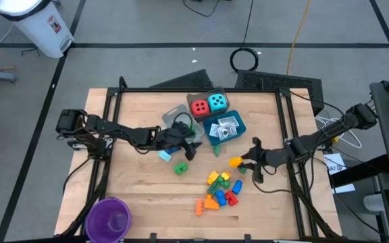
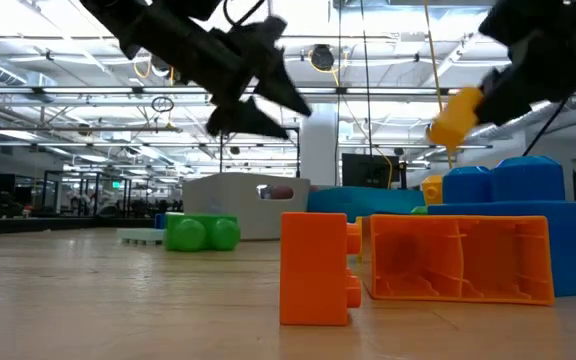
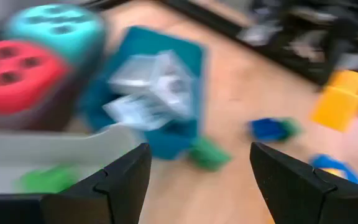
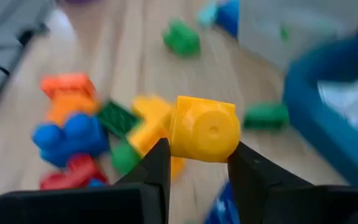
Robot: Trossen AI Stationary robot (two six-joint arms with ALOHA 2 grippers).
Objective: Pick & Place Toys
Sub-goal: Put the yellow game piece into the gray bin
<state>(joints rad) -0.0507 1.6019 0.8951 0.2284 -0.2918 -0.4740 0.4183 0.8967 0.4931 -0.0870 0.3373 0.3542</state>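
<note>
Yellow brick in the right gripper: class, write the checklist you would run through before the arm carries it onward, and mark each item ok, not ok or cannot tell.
1. Right gripper shut on the yellow brick: ok.
2. Brick lifted clear of the table, per the low view: ok.
3. Left gripper open and empty: ok.
4. Left gripper away from the right, near the grey tray: ok.
5. Room left in the blue tray beside the white packets: cannot tell.
</note>
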